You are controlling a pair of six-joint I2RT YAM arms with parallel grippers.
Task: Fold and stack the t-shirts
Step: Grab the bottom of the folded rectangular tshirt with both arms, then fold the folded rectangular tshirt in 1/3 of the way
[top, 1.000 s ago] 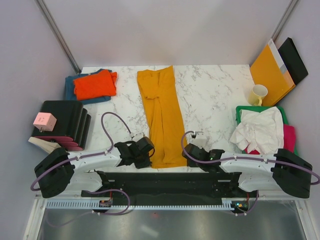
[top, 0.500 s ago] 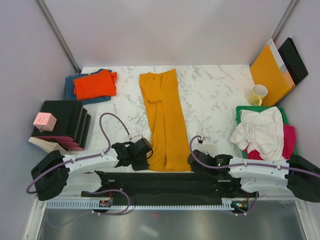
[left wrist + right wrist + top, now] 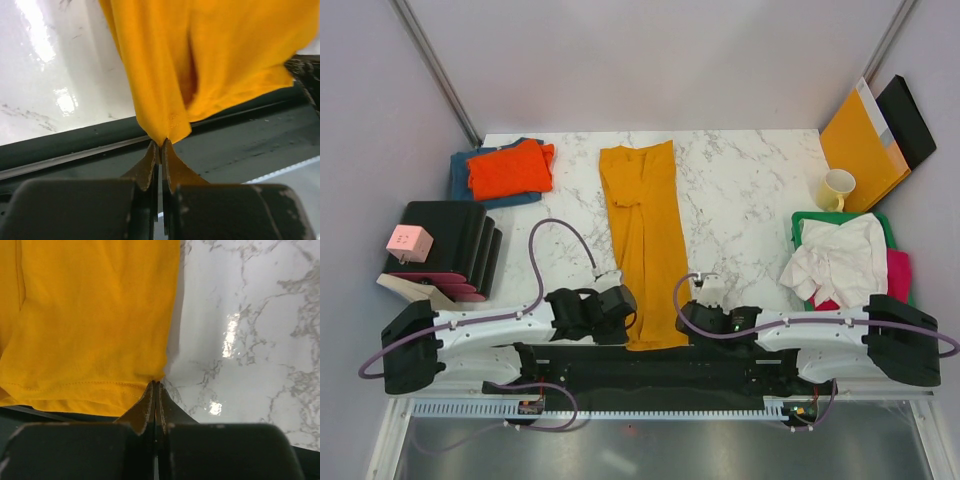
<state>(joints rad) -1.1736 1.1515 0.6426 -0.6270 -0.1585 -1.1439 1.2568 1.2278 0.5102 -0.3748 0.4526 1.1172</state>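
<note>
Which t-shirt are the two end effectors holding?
The long mustard-yellow t-shirt in the middle: the left end effector and right end effector each pinch a near corner. The orange one, teal one, white one and magenta one lie aside.

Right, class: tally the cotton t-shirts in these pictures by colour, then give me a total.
Mustard-yellow cotton t-shirt: 1
Orange folded t-shirt: 1
Teal-blue folded t-shirt: 1
White crumpled t-shirt: 1
Magenta t-shirt: 1
Total: 5

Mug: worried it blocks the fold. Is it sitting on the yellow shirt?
No, the mug stands on the table at the far right, apart from the yellow shirt.
</note>
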